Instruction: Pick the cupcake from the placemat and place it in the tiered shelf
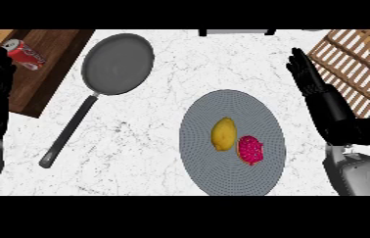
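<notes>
At the counter's (pixel 180 65) far left corner a wooden board (pixel 43 70) lies with a red can (pixel 25 54) on its side on it. A dark shape runs down the view's left edge there; it may be my left arm, but I cannot tell what it is and see no left robot hand. Next comes a grey pan (pixel 118 63), its black handle reaching toward the near edge. Right of the middle, by the near edge, sits the round grey placemat (pixel 209 158). On it lies a lemon (pixel 224 133), and just beside that, on its right, the cupcake (pixel 250 150), pink with red specks. My right robot hand (pixel 303 75) rests near the right edge, fingers straight and pointing away from me, holding nothing, apart from the mat. At the far right corner I see wooden slats (pixel 347 56), which I take for the shelf.

As I judge it, nothing is done yet: the cupcake is untouched on the mat. Reaching, grasping, lifting, carrying to the shelf and releasing all remain.
</notes>
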Robot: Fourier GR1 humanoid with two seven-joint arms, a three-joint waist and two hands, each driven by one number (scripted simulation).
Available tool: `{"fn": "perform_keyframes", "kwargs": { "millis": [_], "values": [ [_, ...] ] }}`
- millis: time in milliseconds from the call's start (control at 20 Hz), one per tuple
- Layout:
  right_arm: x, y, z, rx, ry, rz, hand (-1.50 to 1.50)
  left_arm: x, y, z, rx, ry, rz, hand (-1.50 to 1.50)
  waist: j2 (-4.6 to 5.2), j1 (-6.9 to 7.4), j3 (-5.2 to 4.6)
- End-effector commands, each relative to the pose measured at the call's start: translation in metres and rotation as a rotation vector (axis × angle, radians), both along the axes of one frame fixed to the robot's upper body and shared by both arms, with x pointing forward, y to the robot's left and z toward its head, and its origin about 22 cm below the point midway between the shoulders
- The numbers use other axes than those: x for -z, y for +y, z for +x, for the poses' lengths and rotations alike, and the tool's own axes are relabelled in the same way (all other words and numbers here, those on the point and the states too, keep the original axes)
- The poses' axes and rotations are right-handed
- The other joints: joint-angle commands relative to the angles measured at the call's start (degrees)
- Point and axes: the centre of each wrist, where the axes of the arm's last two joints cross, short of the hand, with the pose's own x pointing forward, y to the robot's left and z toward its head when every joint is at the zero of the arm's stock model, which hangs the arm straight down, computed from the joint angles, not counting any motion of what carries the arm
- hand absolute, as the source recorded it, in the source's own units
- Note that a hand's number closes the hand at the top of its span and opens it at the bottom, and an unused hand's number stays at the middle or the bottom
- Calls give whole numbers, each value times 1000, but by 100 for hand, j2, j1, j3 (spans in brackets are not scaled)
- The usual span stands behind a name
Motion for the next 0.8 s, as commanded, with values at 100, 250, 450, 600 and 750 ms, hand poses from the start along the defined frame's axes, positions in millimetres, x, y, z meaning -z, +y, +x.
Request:
{"fn": "perform_keyframes", "kwargs": {
  "millis": [100, 250, 450, 600, 750],
  "values": [
    [-8, -16, -3, 211, -56, 24, 150, 6, -23, 2, 91, 74, -138, 0, -169, -179, -268],
    [-36, -50, -4, 430, -160, -1, 150, 14, -48, 1, 220, 103, -298, 0, -197, -284, -281],
    [19, -34, -24, 631, 108, 310, -150, 25, -59, 4, 242, 177, -386, 0, -181, -338, -268],
    [19, -36, -51, 506, -18, 331, -150, 28, -65, 3, 270, 194, -387, 0, -168, -200, -263],
    [8, -45, -85, 413, -31, 253, -150, 21, -60, -3, 272, 196, -384, 0, -169, -165, -265]
  ]
}}
